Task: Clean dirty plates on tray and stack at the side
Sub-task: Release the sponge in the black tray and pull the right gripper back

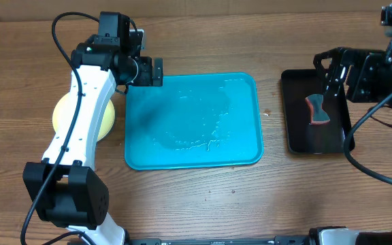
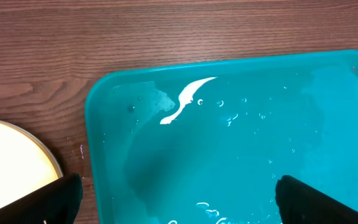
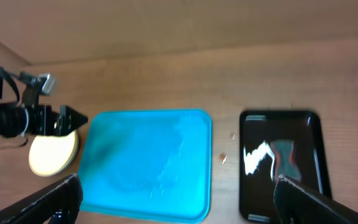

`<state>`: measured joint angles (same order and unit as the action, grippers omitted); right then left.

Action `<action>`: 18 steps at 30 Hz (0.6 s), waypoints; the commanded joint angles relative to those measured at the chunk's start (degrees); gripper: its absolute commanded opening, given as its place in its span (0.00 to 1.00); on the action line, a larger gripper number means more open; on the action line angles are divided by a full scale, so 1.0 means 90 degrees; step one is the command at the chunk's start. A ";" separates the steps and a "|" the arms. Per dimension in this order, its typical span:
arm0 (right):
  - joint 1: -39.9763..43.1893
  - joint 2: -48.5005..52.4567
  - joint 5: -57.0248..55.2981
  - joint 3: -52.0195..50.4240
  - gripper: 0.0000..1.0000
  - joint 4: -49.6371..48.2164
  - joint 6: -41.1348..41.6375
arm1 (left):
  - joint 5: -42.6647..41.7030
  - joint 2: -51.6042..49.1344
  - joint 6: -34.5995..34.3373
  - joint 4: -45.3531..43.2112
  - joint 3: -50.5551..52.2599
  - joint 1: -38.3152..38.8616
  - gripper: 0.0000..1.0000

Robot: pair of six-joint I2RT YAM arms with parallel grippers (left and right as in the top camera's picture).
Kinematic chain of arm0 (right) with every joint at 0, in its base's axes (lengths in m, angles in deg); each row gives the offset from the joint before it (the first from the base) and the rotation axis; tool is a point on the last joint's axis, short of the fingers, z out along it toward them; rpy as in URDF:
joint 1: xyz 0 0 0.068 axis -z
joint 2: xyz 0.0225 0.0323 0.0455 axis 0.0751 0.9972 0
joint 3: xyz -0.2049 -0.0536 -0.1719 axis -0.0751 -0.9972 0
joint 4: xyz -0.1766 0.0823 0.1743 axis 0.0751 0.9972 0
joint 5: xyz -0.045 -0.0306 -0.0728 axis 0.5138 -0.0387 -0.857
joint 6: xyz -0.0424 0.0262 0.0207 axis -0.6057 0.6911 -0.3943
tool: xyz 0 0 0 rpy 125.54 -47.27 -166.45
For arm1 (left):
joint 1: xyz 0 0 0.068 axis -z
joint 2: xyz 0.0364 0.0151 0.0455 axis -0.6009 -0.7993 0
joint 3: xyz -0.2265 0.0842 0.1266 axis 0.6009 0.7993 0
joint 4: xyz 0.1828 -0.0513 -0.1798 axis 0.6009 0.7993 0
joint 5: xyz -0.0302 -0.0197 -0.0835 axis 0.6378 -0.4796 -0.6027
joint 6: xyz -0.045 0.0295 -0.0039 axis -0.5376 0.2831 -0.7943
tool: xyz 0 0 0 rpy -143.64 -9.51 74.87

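The turquoise tray (image 1: 193, 121) lies mid-table with nothing on it but streaks of water. A pale yellow plate (image 1: 63, 117) rests on the wood left of the tray, half hidden under my left arm; whether other plates lie beneath it I cannot tell. My left gripper (image 1: 152, 71) hovers open over the tray's far-left corner. The left wrist view shows the wet tray (image 2: 241, 143) and the plate's rim (image 2: 11, 158) between wide-spread fingers (image 2: 64, 199). My right gripper (image 1: 332, 71) hangs open and holds nothing, above the far end of a black tray.
A narrow black tray (image 1: 298, 133) on the right holds an orange-and-grey sponge (image 1: 316, 110). In the right wrist view the black tray (image 3: 253, 186), the turquoise tray (image 3: 148, 165), the plate (image 3: 53, 152) and my left arm (image 3: 17, 118) all show.
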<state>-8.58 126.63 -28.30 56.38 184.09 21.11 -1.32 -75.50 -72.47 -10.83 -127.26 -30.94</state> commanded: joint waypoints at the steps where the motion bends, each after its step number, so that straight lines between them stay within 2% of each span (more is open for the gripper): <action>1: -0.0301 -0.0379 -0.0308 -0.0418 1.00 -0.0517 -0.0124 | -0.0022 -0.0075 0.0073 -0.0015 -0.0087 0.0015 1.00; 8: -0.0347 -0.1586 -0.0311 -0.2543 1.00 -0.2278 -0.0121 | -0.0022 -0.0075 0.0073 -0.0015 -0.0087 0.0015 0.99; 18: -0.0347 -0.4291 -0.0381 -0.7706 1.00 -0.6560 -0.0124 | -0.0022 -0.0075 0.0073 -0.0015 -0.0087 0.0015 1.00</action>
<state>-11.48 94.09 -30.51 -2.31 130.26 20.22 -1.34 -75.50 -72.47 -10.81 -127.26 -30.94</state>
